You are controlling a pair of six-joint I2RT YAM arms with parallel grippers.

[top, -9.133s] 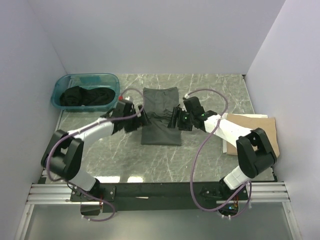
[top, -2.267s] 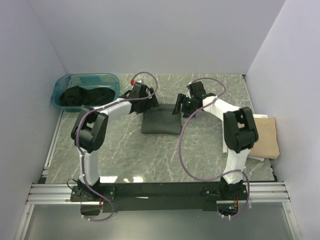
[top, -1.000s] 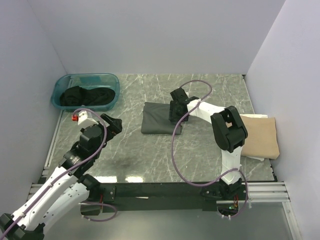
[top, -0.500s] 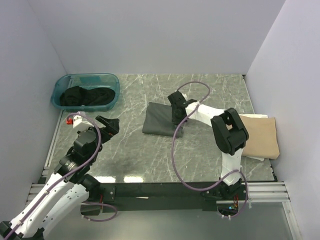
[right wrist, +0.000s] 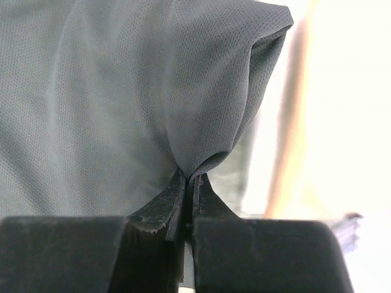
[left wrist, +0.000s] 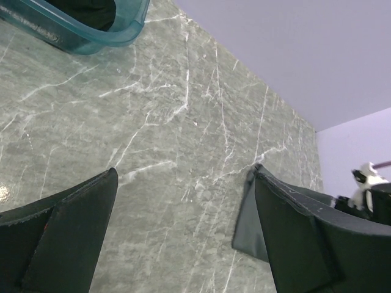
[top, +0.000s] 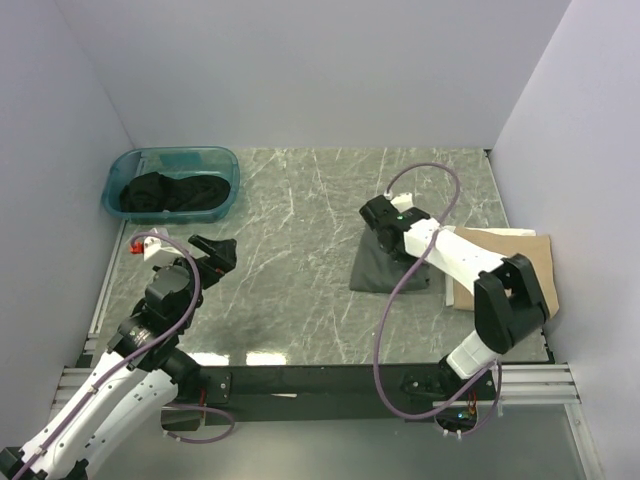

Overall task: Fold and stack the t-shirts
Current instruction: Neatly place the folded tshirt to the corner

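L gripper (left wrist: 183, 174) wide apart over marble table (left wrist: 177, 104); teal tub (left wrist: 85, 38) top-left (black cloth (left wrist: 85, 7) inside); folded grey shirt (left wrist: 246, 223) rt

The tabletop (top: 300, 200) is grey-green marble veined with white. At upper left, a translucent teal tub (top: 226, 163) holds black t-shirts (top: 165, 192). Right of centre lies a dark grey-olive t-shirt (top: 380, 272), finely mesh-textured in the right wrist view; at the right edge is a tan t-shirt (top: 522, 248). The arms (top: 458, 257) are white with black joints and trail purple cables (top: 384, 322). The fingers (right wrist: 160, 209) are black. The walls (top: 300, 70) are pale lavender-grey.
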